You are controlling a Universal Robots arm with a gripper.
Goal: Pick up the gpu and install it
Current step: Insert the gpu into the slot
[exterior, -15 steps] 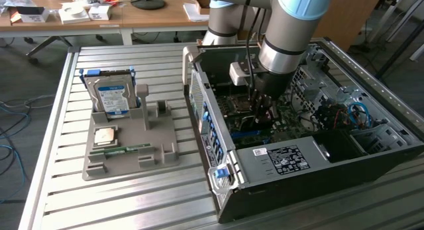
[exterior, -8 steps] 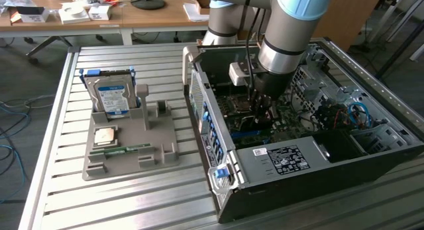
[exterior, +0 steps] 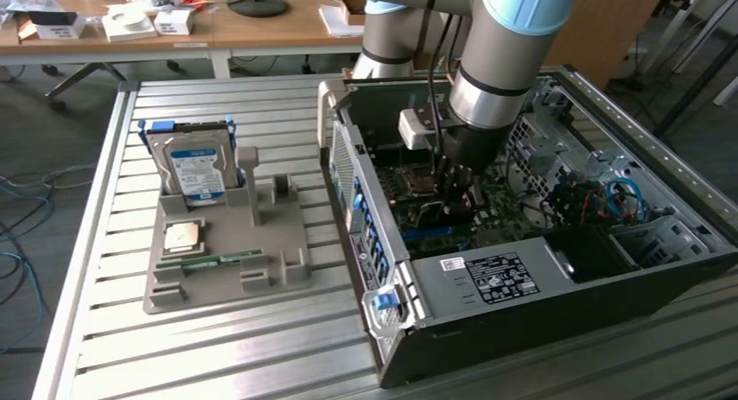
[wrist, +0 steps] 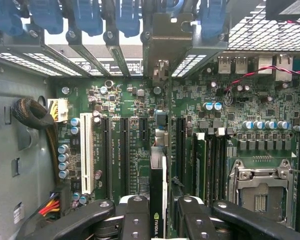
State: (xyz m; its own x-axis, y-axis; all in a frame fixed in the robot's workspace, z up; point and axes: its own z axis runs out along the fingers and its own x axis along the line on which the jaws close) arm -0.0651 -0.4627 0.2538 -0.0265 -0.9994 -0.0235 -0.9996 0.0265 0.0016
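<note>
Reaching down into the open computer case (exterior: 554,270) on the exterior view's right, with the gripper (exterior: 457,197) low over the motherboard (wrist: 130,100) near the middle of the case. Clamping the gpu (wrist: 157,200) between two black fingers (wrist: 135,215), one on each flat side. Holding it edge-on to the wrist camera, upright over the board, with a small green-and-white logo on the edge facing the camera. Lined up among the long dark expansion slots (wrist: 125,150), with a white slot (wrist: 86,150) further along the row and the metal processor socket (wrist: 260,185) well apart; cannot tell whether seated or just above. Showing a bundle of red, yellow and black wires (wrist: 52,205) near the board's edge. Sharing the slatted metal surface (exterior: 104,244) with a grey holder (exterior: 248,279) at the exterior view's left, carrying an upright hard drive (exterior: 196,167), a square chip (exterior: 185,236) and a narrow green memory stick (exterior: 213,261).
</note>
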